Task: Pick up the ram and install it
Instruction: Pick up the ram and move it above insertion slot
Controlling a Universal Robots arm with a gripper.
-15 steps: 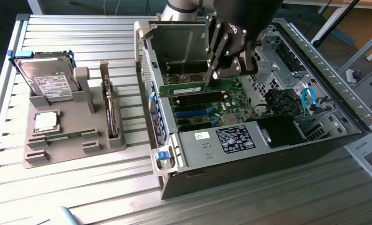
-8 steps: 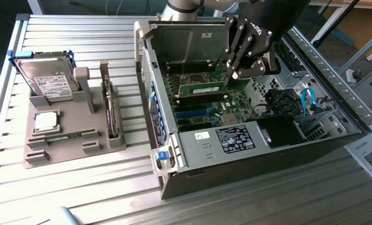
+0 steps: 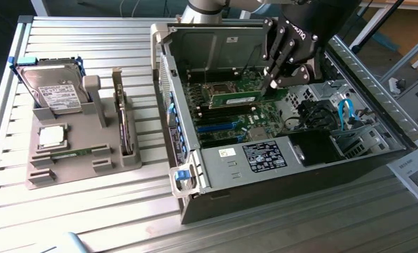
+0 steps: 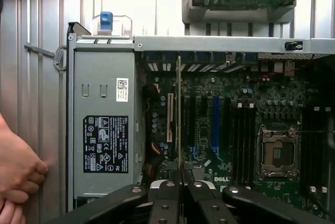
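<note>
One ram point(image 3: 235, 97) clamped edge-on in jaws, motherboard point(image 4: 272, 98) beyond jaws. Judgement: keep stick parallel to slot, notch matched, press evenly; tilt risks jamming.

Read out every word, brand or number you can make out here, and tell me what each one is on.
"DELL": printed on the motherboard.
Power supply label: print too small to read.
White sticker on the same housing: a code, unreadable.
Hard drive label: too small to read.
The ram: nothing legible.
</note>
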